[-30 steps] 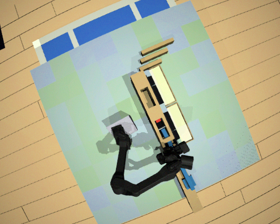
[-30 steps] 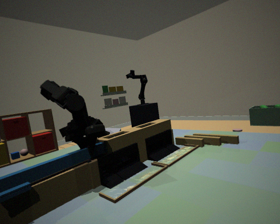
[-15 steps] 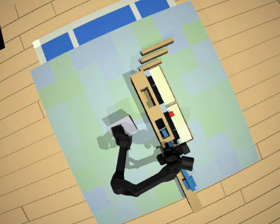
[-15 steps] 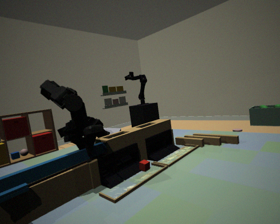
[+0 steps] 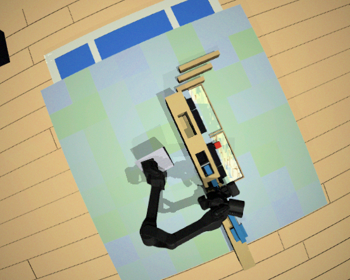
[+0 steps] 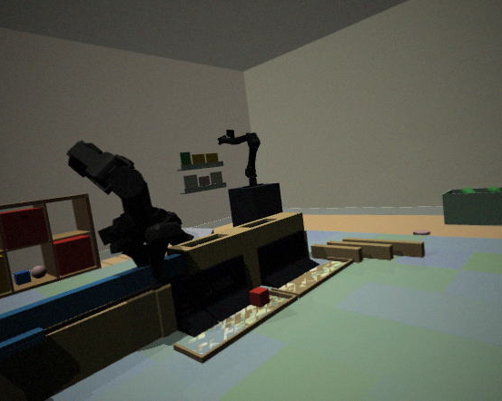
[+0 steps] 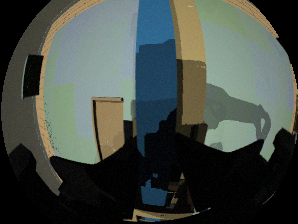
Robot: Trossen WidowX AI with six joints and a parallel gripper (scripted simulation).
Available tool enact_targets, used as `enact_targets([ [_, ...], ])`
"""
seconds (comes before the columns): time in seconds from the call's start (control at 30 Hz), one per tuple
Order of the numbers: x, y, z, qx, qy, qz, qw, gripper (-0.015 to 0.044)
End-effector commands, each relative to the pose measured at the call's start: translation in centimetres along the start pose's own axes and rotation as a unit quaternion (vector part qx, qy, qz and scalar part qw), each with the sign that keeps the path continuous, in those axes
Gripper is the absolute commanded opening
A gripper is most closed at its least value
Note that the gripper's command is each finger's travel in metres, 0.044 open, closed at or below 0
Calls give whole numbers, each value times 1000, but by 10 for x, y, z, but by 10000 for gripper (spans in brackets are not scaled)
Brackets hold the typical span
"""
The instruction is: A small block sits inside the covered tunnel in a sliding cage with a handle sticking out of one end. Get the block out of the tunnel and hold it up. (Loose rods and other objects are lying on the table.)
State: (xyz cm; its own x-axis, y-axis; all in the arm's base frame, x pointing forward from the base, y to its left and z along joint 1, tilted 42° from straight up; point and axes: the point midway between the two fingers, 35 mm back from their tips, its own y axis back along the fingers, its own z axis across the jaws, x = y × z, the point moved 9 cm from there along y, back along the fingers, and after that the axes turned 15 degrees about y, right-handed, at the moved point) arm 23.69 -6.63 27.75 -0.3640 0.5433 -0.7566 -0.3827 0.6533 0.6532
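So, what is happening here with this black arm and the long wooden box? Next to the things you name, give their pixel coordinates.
The black arm's gripper (image 5: 217, 194) (image 6: 156, 272) is shut on the blue handle (image 5: 240, 229) (image 6: 97, 290) (image 7: 156, 75) sticking out of one end of the wooden tunnel (image 5: 188, 136) (image 6: 251, 245). A small red block (image 5: 218, 145) (image 6: 259, 297) is out of the tunnel, at the inner side of a framed tray (image 5: 242, 177) (image 6: 202, 358) beside it. Nothing is holding the block up, so the lifting remains to be done.

You are viewing the tunnel (image 5: 195, 139) (image 6: 251, 254) with the block (image 5: 218, 145) (image 6: 259, 297) sitting outside it, at the tray (image 5: 232, 158) (image 6: 238, 326) along its side. The handle (image 5: 238, 229) (image 6: 97, 286) (image 7: 156, 75) is extending from one end; three rods (image 5: 199, 61) (image 6: 383, 247) are lying side by side beyond the opposite end.
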Motion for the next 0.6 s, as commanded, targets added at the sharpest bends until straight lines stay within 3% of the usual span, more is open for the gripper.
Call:
enact_targets([
  [0.0,-20,-3,-8,32,-30,-40,998,0],
  [0.37,-20,-3,-8,32,-30,-40,998,0],
  [0.4,0,0,0,0,0,0,1000,26],
  [0.57,0,0,0,0,0,0,1000,158],
])
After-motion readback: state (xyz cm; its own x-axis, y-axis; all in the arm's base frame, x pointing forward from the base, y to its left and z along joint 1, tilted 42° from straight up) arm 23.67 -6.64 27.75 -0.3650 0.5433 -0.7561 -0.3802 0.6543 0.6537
